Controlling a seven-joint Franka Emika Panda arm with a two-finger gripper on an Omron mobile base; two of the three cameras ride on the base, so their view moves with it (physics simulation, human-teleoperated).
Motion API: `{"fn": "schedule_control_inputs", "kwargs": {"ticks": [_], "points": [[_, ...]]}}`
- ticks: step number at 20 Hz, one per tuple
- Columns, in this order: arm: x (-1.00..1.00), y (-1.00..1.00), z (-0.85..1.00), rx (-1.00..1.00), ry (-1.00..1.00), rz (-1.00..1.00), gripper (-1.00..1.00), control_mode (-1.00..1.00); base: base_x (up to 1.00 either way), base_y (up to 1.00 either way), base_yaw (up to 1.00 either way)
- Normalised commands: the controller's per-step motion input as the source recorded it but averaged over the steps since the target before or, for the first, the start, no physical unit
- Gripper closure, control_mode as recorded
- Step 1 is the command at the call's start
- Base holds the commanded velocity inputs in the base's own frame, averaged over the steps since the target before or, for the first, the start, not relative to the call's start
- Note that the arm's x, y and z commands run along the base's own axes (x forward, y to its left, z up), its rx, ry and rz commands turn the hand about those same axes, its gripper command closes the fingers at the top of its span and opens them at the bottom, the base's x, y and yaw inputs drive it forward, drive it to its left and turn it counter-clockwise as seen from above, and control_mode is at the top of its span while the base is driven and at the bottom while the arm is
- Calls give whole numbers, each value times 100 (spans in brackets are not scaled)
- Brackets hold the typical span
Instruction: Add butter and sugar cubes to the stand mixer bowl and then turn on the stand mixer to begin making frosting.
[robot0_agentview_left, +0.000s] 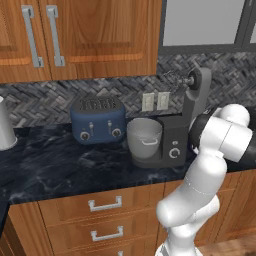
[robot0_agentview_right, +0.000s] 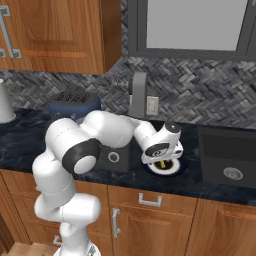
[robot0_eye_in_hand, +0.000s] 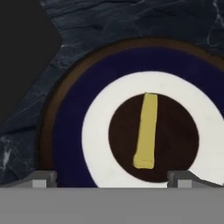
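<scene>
1. Where the hand view looks straight down, the small yellow stick of butter (robot0_eye_in_hand: 145, 130) lies flat in the dark brown centre of a round plate (robot0_eye_in_hand: 98, 131) with a white ring, a navy band and a brown rim.
2. That plate sits on the dark marbled stone surface (robot0_agentview_left: 45, 160), just to the right of the mixer's base in the right base view, where a sliver of the butter (robot0_agentview_right: 162, 163) shows under the hand.
3. The end effector (robot0_eye_in_hand: 112, 177) hangs directly over the plate with its two grey fingertips (robot0_eye_in_hand: 41, 178) spread wide apart, one on each side of the butter and not touching it.
4. The white arm bends low across the front of the mixer, its wrist above the plate (robot0_agentview_right: 172, 170).
5. The dark grey stand mixer (robot0_agentview_left: 185, 125) stands on the surface with its head tilted up and back, the whisk end raised near the backsplash, and a round silver-rimmed knob (robot0_agentview_left: 174, 153) on its base.
6. The pale grey round metal stand mixer bowl (robot0_agentview_left: 144, 138) sits on the mixer's base, its small side handle facing forward; I cannot tell what lies inside.
7. Just beside the bowl, to its left, is a navy blue toaster (robot0_agentview_left: 98, 120) with two knobs.
8. Further right in the surface is a dark sink basin (robot0_agentview_right: 227, 157) with a round drain.
9. Wooden cabinets hang above, and wooden drawers with metal handles run below the surface.
</scene>
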Motion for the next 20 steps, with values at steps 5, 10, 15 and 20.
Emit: {"fn": "schedule_control_inputs", "kwargs": {"ticks": [5, 10, 15, 20], "points": [[4, -9, -33, 1, 6, 4, -100, -100, 0, 0, 0], [9, -19, -20, 8, 4, 12, -100, -100, 0, 0, 0], [2, -21, -24, 18, 7, 17, -100, -100, 0, 0, 0], [0, -40, -4, 23, 0, 16, -100, -100, 0, 0, 0]]}}
